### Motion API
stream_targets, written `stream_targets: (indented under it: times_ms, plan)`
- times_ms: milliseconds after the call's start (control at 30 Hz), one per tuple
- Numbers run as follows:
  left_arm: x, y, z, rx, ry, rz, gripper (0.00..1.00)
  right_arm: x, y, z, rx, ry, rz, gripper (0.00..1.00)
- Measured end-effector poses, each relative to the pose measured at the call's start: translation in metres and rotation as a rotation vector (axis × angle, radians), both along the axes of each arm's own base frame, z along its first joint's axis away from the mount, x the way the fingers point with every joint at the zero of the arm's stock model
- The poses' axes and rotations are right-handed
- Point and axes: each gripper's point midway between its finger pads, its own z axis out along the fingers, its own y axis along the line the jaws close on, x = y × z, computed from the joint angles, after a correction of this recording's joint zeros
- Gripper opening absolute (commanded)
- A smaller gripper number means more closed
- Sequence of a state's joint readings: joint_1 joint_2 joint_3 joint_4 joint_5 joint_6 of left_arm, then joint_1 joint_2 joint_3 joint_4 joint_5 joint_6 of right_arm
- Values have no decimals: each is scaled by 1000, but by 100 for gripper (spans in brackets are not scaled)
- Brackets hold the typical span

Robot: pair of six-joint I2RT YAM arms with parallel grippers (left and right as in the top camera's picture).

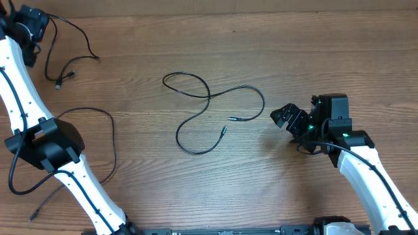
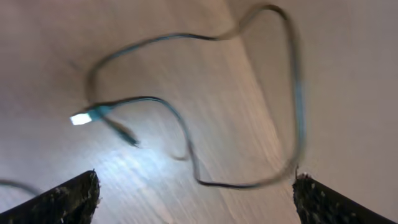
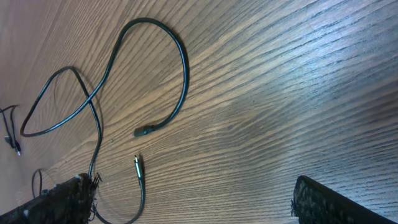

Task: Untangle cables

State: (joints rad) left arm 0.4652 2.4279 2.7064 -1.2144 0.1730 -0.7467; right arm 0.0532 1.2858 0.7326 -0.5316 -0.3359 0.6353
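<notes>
— While both arms stand off, where do the cables lie?
— The middle cable [image 1: 209,98] lies flat at the table's centre. It crosses itself once, which gives two loops. Its upper end [image 1: 230,119] and lower end [image 1: 223,130] lie loose, near each other but apart. The corner cable [image 2: 297,99] lies at the far left corner, well apart from the first.
— State of the grippers?
— The right gripper [image 1: 288,117] is spread wide and holds nothing. It sits just right of the middle cable's ends, and I judge it is placed there to reach for a free end. The left gripper [image 2: 195,179] hangs over the corner cable, jaws wide, nothing between them. That view is blurred.
— Surface and room?
— Bare wood-grain table [image 1: 339,46], flat, with glare in the wrist views. No room shows beyond it
</notes>
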Motion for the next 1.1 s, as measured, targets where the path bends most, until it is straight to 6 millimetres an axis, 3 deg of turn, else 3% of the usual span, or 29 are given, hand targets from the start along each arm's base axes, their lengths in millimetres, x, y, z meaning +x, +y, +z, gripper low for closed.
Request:
stream_targets:
  times_ms: [167, 367, 467, 600, 700, 733, 833, 967, 1100]
  plan:
    - [28, -50, 18, -39, -137, -293, 100, 0, 0, 0, 0, 0, 0, 100]
    - [45, -151, 23, -56, -175, -594, 100, 0, 0, 0, 0, 0, 0, 100]
    - [46, -207, 19, -61, -152, -704, 100, 0, 0, 0, 0, 0, 0, 100]
    - [42, -251, 4, 24, -57, -737, 100, 0, 0, 0, 0, 0, -1, 100]
    - [44, -254, -4, 186, 17, -690, 98, 0, 0, 0, 0, 0, 0, 100]
    - [46, -250, -4, 243, 32, -670, 82, 0, 0, 0, 0, 0, 0, 100]
    - [48, -232, -4, 381, 76, -639, 5, 0, 0, 0, 0, 0, -1, 100]
    - [47, -211, -10, 483, 136, -622, 4, 0, 0, 0, 0, 1, -1, 100]
    - [47, -199, -48, 479, 223, -656, 4, 0, 0, 0, 0, 0, 0, 100]
